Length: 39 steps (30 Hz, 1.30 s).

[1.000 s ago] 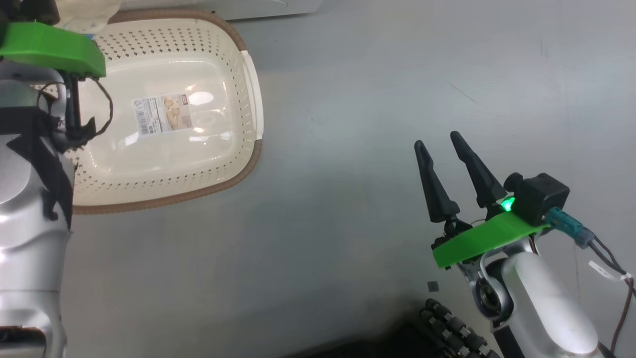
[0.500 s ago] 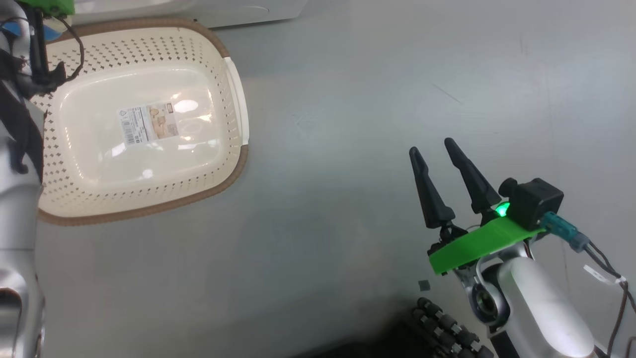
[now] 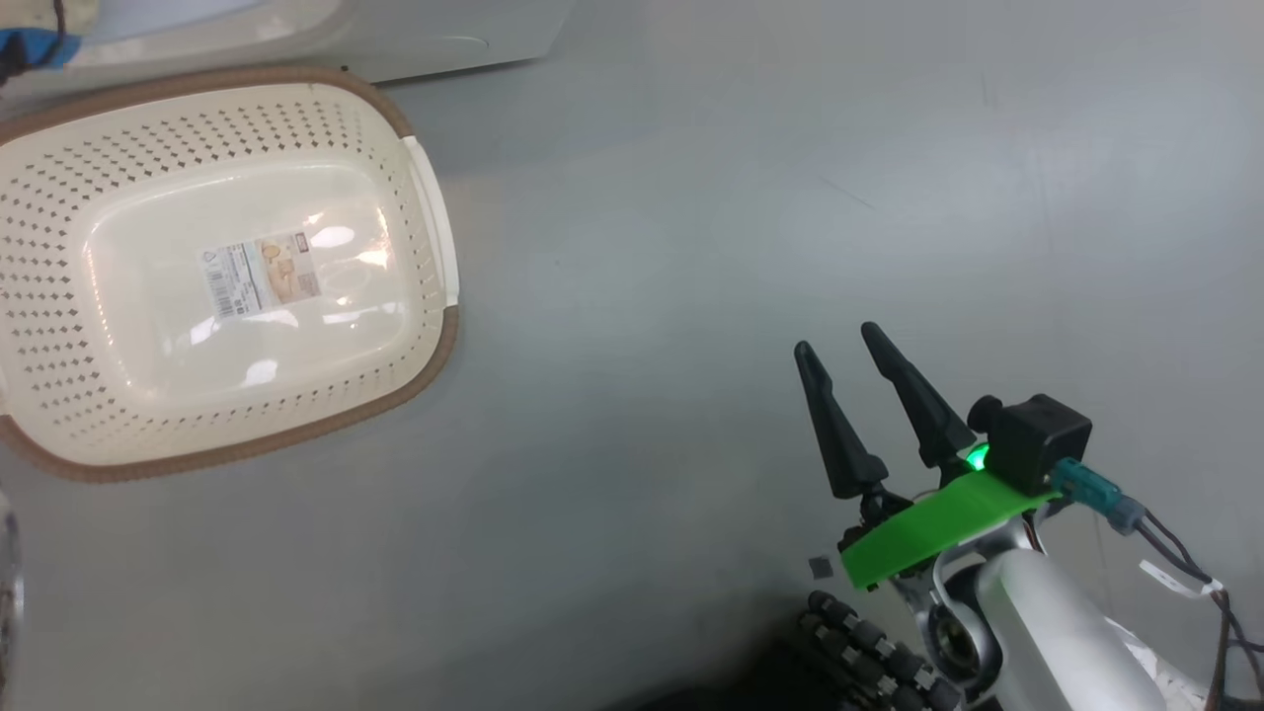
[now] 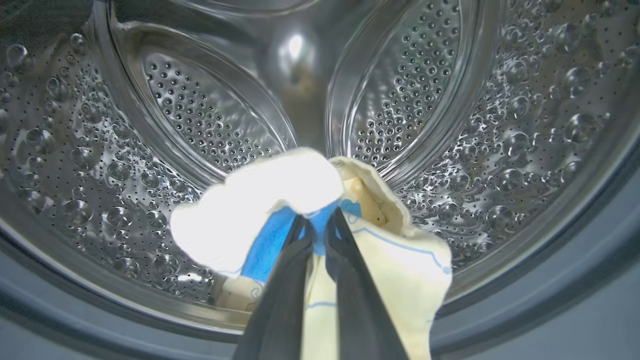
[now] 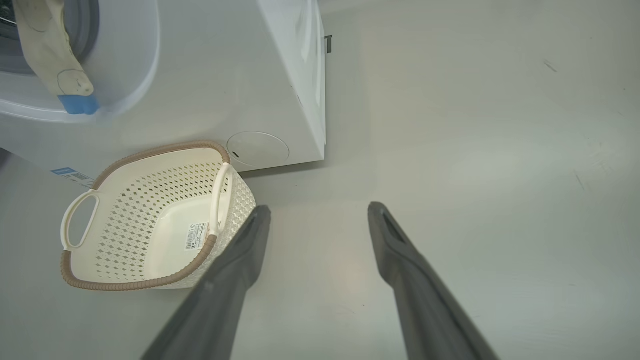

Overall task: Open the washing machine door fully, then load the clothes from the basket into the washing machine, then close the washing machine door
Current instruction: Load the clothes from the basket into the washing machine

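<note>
– While the left claw (image 4: 320, 220) pinches the pale-yellow clothes (image 4: 395, 260) at frame centre, at the washing-machine drum (image 4: 200, 115) mouth, which step is this?
– Loading. Next: reach deeper, let go. Right claw (image 3: 835, 337) idles spread; basket (image 3: 59, 178) empty, upper left.

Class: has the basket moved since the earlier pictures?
No. The camera moved; the basket sits just as close to the washing machine base.
</note>
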{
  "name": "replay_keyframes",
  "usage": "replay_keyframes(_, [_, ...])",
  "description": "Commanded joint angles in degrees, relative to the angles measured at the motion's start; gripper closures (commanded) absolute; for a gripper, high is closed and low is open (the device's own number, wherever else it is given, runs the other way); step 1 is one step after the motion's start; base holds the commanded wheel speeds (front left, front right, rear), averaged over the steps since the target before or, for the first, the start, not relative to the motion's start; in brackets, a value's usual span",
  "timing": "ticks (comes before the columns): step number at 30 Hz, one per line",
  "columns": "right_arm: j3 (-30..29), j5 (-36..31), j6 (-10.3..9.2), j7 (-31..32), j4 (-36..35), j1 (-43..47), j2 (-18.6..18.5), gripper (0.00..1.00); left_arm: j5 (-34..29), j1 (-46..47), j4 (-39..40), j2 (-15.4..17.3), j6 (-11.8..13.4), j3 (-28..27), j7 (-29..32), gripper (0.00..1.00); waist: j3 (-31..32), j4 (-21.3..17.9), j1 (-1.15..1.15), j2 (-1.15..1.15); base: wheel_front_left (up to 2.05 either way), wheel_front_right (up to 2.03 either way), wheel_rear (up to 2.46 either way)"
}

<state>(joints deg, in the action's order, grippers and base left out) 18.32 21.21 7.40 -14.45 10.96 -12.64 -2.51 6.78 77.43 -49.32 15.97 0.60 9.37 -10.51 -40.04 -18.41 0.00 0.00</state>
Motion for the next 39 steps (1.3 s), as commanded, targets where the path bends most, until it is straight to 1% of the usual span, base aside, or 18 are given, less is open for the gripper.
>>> replay_keyframes(1, [1.08,0.41,0.09,-0.55,-1.13,2.18,-0.37,0.0,-0.05,2.88,1.19,2.87,0.42,-0.8,-0.26,1.0,0.07,-0.32,0.0,0.0,0.0,0.0,0.0])
replay_keyframes(9, [1.64,0.24,0.09,-0.55,-1.05,3.96,-0.37,0.0,0.34,9.61,-5.42,4.59,0.04,-0.85,-2.61,1.0,-0.25,-2.16,0.0,0.0,0.0,0.0,0.0])
replay_keyframes(11, [1.97,0.33,0.09,-0.55,-1.16,4.12,-0.37,0.0,1.04,10.98,-6.55,4.59,0.02,-1.38,-3.04,1.0,-0.62,-2.5,0.0,0.0,0.0,0.0,0.0])
replay_keyframes(20, [3.12,1.52,0.09,-0.55,-1.8,4.47,-0.37,0.0,1.25,16.58,-10.73,5.59,-0.55,-0.84,-3.89,1.0,-2.94,-4.35,0.0,0.0,0.0,0.0,0.0])
replay_keyframes(28, [3.58,2.18,0.09,-0.55,-2.31,4.5,-0.37,0.0,0.93,19.56,-13.43,6.56,-1.05,0.23,-4.23,1.0,-4.39,-5.39,0.0,0.0,0.0,0.0,0.0])
replay_keyframes(34, [3.65,2.38,0.09,-0.55,-2.62,4.46,-0.37,0.0,2.48,21.6,-11.07,6.75,-0.58,-1.18,-4.45,1.0,-5.29,-5.89,0.0,0.0,0.0,0.0,0.0])
replay_keyframes(39, [3.92,2.69,0.09,-0.55,-3.07,4.07,-0.37,0.0,3.14,20.46,-2.52,7.0,0.01,-2.97,-4.47,1.0,-6.71,-6.24,0.0,0.0,0.0,0.0,0.0])
